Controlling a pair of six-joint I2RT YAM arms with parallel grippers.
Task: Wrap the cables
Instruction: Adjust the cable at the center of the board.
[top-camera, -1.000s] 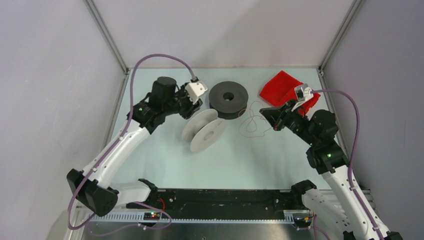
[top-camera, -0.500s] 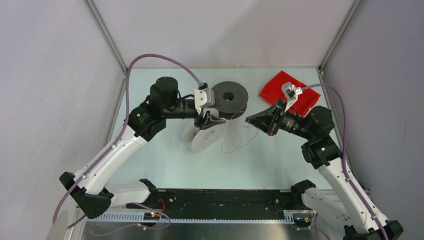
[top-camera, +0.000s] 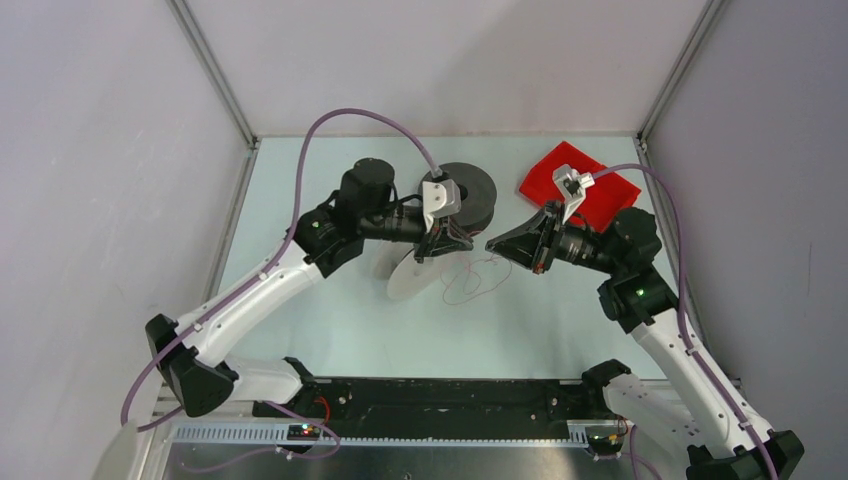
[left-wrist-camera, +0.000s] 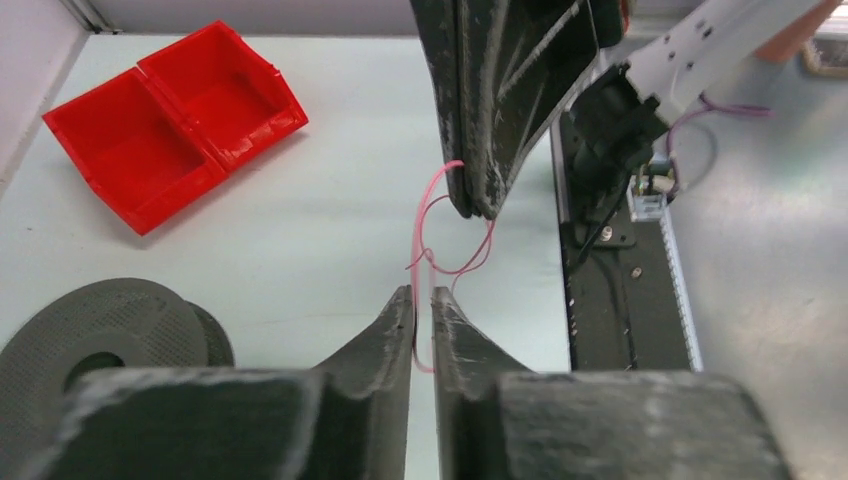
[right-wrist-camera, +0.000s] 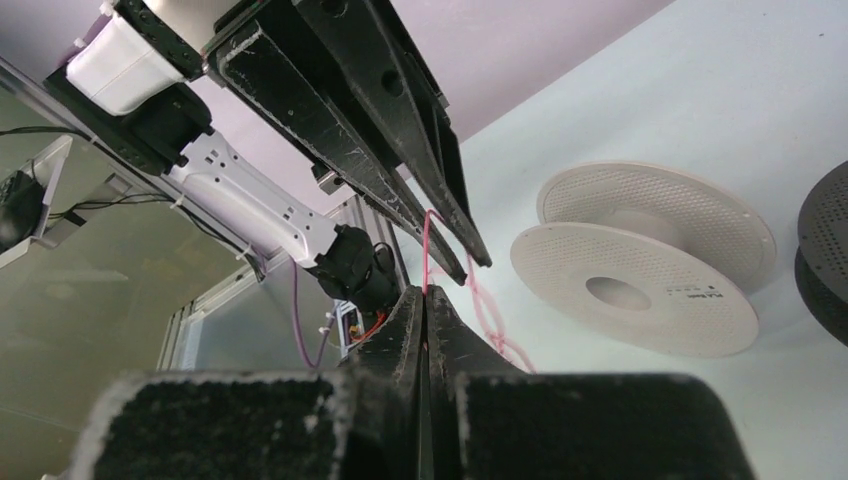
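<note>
A thin pink cable (left-wrist-camera: 428, 215) runs from my right gripper (left-wrist-camera: 470, 210), which is shut on it, down between the fingers of my left gripper (left-wrist-camera: 421, 293). A narrow gap shows between the left jaws, wider than the strand. From above, the left gripper (top-camera: 462, 250) and right gripper (top-camera: 490, 243) nearly meet tip to tip over the cable's loose loops (top-camera: 478, 280). The white spool (top-camera: 410, 280) lies tilted under the left wrist, partly hidden. The dark grey spool (top-camera: 478, 195) lies flat behind it. In the right wrist view my right gripper (right-wrist-camera: 425, 297) pinches the cable (right-wrist-camera: 427, 250).
A red two-part bin (top-camera: 580, 190) sits at the back right, behind the right arm. Metal frame posts (top-camera: 215, 90) rise at the back corners. The black base rail (top-camera: 450, 400) runs along the near edge.
My left arm has swung right, past the white spool, up to the right gripper. Its jaws have narrowed around the strand. The right gripper has carried the cable left, and the loops followed.
</note>
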